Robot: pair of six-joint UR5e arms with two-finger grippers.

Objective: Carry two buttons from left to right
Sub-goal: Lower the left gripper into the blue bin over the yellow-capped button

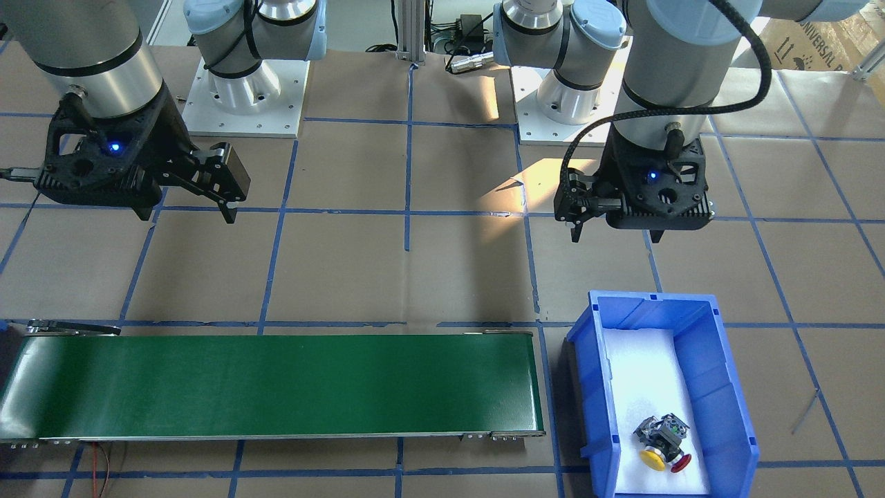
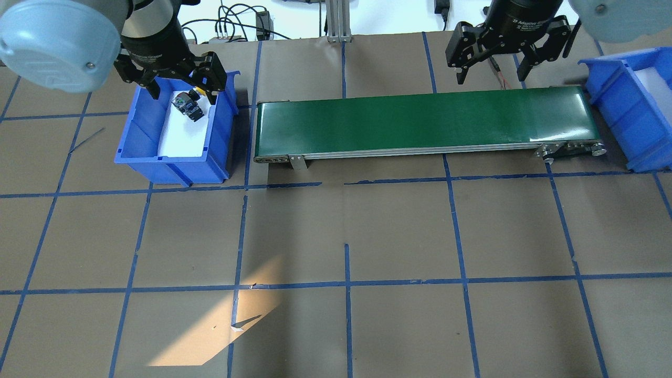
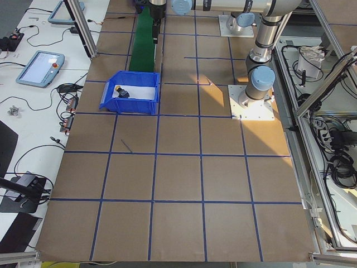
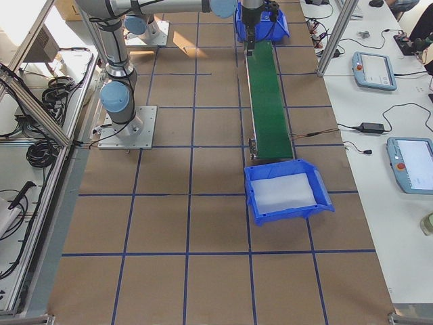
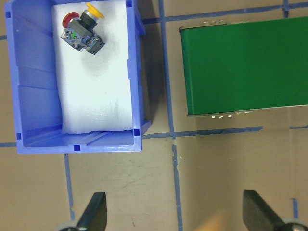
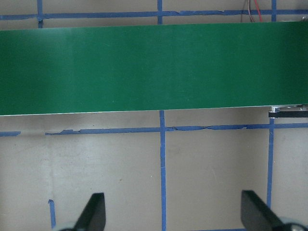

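- The left gripper point(image 5: 175, 211) is spread wide and holds nothing. Its wrist view shows two dark fingertips point(image 5: 96, 214) at the bottom edge, over brown paper point(image 5: 120, 183), with a blue bin and the green belt above them.
- The right gripper point(image 6: 174, 211) is spread just as wide and also grips nothing. It hangs over the table beside the green conveyor belt point(image 6: 144, 67), and again only its fingertips show at the bottom edge of its wrist view.
- The buttons point(image 5: 82, 36) lie in the blue bin point(image 5: 29, 86) off the left end of the belt. They rest on its white foam liner point(image 5: 96, 96), at the end of the bin farthest from the robot.
- Both lie on their sides and touch each other. One has a yellow mushroom cap point(image 5: 95, 10) and the other a red cap point(image 5: 70, 18), and both caps point toward the bin's far wall.
- The bodies are black-grey blocks with small green marks. They are pressed so close that I cannot tell where one ends and the other begins.
- In the overhead view a finger of the left gripper stands in front of the pair. Only a sliver of yellow shows there, and the red cap is hidden.
- From the table's left end the pair is only a dark speck with a yellow dot.
- A second blue bin point(image 4: 287, 196) with a white liner sits off the right end of the belt. The overhead view cuts it off at its right edge.
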